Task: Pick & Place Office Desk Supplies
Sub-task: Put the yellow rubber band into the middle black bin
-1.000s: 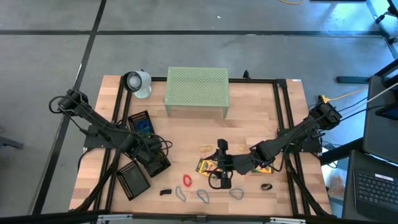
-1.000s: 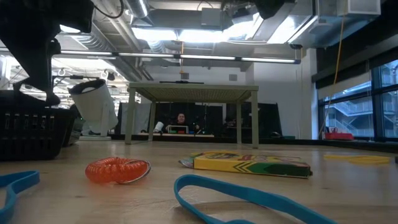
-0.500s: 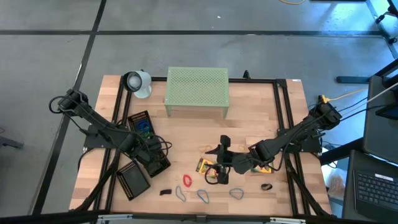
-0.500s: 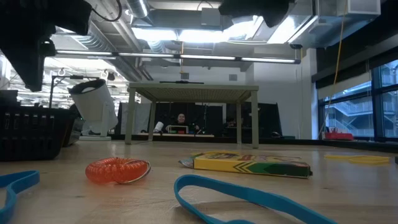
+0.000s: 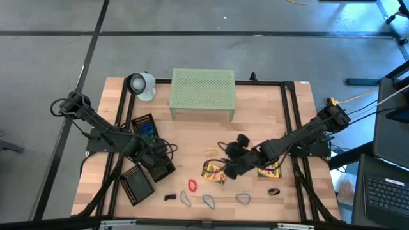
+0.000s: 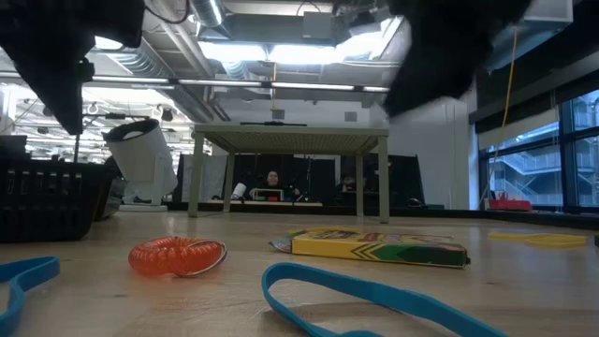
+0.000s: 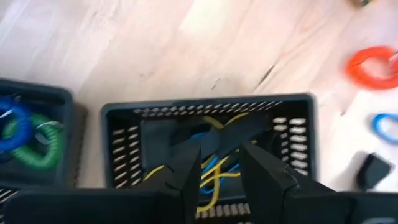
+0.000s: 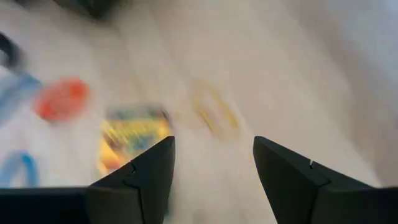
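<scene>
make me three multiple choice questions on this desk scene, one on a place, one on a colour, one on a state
1. Where is the left pincer?
A. over a black mesh tray
B. over the green stand
C. beside the white cup

2. What colour is the coiled band lying left of the crayon box in the low view?
A. grey
B. red
C. purple

3. How does the right pincer stand?
A. shut on a crayon box
B. shut on a clip
C. open, holding nothing

Answers:
1. A, since the left wrist view looks down past its fingers into the black mesh tray holding yellow and blue bands.
2. B, as the coil shows orange-red on the wood.
3. C, as the right wrist view shows a wide bare gap between its fingers.
</scene>
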Available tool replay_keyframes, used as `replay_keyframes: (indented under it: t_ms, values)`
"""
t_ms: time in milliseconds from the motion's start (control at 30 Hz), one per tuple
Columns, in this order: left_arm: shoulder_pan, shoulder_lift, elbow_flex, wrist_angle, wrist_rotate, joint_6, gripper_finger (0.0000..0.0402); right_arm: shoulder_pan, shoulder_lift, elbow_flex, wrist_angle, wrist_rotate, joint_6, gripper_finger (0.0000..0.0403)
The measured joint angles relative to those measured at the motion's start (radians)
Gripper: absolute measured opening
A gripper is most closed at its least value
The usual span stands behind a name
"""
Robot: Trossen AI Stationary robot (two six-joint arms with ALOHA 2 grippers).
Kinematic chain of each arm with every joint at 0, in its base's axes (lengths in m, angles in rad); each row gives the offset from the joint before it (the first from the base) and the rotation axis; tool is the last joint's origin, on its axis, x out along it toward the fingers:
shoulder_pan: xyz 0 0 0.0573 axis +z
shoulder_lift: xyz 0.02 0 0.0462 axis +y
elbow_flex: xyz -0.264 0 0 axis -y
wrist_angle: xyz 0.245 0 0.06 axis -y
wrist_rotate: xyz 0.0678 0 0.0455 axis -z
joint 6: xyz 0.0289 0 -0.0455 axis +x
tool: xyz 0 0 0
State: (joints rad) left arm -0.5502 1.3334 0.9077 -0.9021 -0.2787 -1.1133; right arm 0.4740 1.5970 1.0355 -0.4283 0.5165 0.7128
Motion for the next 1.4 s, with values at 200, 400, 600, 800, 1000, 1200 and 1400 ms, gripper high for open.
replay_keyframes:
  t_ms: [200, 400, 600, 800, 1000, 1200, 1400]
  values:
    - [0.000, 0.000, 0.000, 0.095, -0.052, 0.022, 0.0100, -0.015, 0.004, 0.000, -0.353, -0.162, 0.367, 0.0219]
    - [0.000, 0.000, 0.000, 0.199, -0.072, 0.139, 0.0100, -0.015, 0.030, 0.000, -0.476, -0.265, 0.462, 0.0219]
    - [0.000, 0.000, 0.000, 0.273, -0.070, 0.191, 0.0098, -0.016, 0.056, 0.000, -0.481, -0.274, 0.457, 0.0219]
    - [0.000, 0.000, 0.000, 0.297, -0.066, 0.192, 0.0098, -0.044, 0.084, -0.042, -0.497, -0.365, 0.369, 0.0219]
    - [0.000, 0.000, 0.000, 0.301, -0.067, 0.192, 0.0098, -0.103, 0.082, -0.162, -0.465, -0.450, 0.297, 0.0219]
    - [0.000, 0.000, 0.000, 0.302, -0.070, 0.192, 0.0098, -0.156, 0.070, -0.221, -0.366, -0.514, 0.105, 0.0216]
    - [0.000, 0.000, 0.000, 0.302, -0.070, 0.193, 0.0098, -0.190, 0.074, -0.200, -0.368, -0.537, 0.019, 0.0169]
